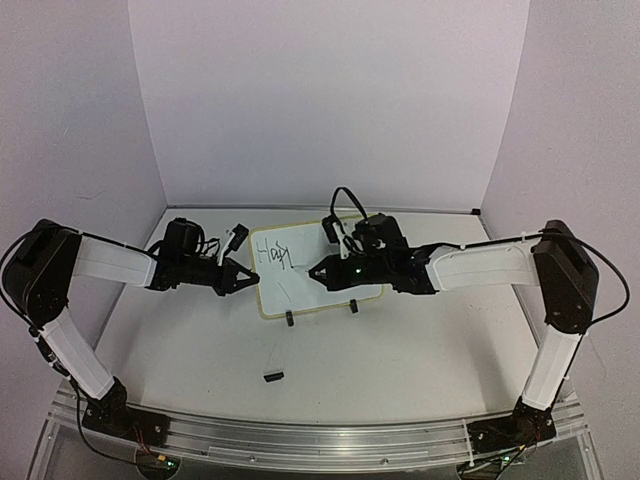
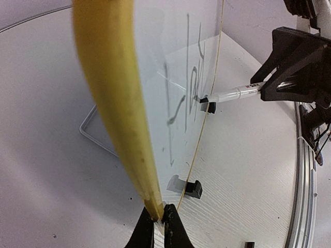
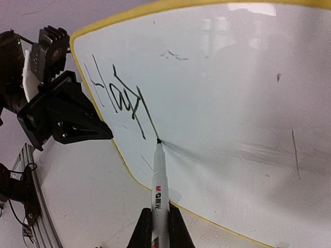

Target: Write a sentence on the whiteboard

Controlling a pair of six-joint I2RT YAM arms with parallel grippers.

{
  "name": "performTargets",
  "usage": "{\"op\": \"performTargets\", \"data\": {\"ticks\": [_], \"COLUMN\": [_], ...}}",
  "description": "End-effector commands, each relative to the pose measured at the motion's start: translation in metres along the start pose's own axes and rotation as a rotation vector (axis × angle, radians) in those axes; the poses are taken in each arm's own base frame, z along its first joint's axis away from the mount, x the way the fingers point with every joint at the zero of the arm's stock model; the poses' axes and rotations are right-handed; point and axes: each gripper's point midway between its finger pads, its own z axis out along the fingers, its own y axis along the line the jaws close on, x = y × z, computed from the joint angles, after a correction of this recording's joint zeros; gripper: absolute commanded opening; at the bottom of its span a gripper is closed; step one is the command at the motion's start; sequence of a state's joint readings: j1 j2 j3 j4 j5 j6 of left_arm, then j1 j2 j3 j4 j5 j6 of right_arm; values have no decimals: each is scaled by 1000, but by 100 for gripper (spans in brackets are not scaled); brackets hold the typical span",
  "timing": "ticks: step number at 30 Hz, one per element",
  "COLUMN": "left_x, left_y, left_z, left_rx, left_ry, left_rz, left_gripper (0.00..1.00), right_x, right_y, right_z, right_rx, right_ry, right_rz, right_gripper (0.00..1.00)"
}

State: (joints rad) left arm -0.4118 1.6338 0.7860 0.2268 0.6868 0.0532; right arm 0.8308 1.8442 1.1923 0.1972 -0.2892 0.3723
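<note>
The whiteboard (image 1: pixel 330 255) stands tilted on two black clip feet at mid-table. It also shows in the right wrist view (image 3: pixel 222 93) and edge-on in the left wrist view (image 2: pixel 111 103). The sentence (image 1: pixel 274 253) is a few black strokes reading about "Hap" at the board's upper left, also in the right wrist view (image 3: pixel 121 101). My left gripper (image 2: pixel 158 219) is shut on the board's yellow left rim (image 1: pixel 243 274). My right gripper (image 3: pixel 159 227) is shut on a white marker (image 3: pixel 159 181) whose black tip touches the board at the end of a long stroke.
A small black marker cap (image 1: pixel 272 376) lies on the table in front of the board. The clip feet (image 1: pixel 290 319) stand at the board's near edge. A wire stand (image 2: pixel 93 132) shows behind the board. The metal rail (image 1: pixel 300 440) runs along the near table edge.
</note>
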Motion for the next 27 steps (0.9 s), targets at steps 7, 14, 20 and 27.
{"op": "performTargets", "data": {"ticks": [7, 14, 20, 27], "left_x": [-4, -3, -3, -3], "left_y": [17, 16, 16, 17], "left_z": [2, 3, 3, 3], "left_rx": [-88, -89, -89, -90], "left_ry": [13, 15, 17, 17], "left_rz": [32, 31, 31, 32], "left_gripper": [0, 0, 0, 0], "right_x": [-34, -62, -65, -64], "right_y": [24, 31, 30, 25], "right_z": [-26, -32, -18, -6], "right_rx": [-72, -72, -72, -57], "right_ry": [-96, -178, -173, -163], "right_rz": [-17, -44, -56, -49], "right_gripper": [0, 0, 0, 0]}}
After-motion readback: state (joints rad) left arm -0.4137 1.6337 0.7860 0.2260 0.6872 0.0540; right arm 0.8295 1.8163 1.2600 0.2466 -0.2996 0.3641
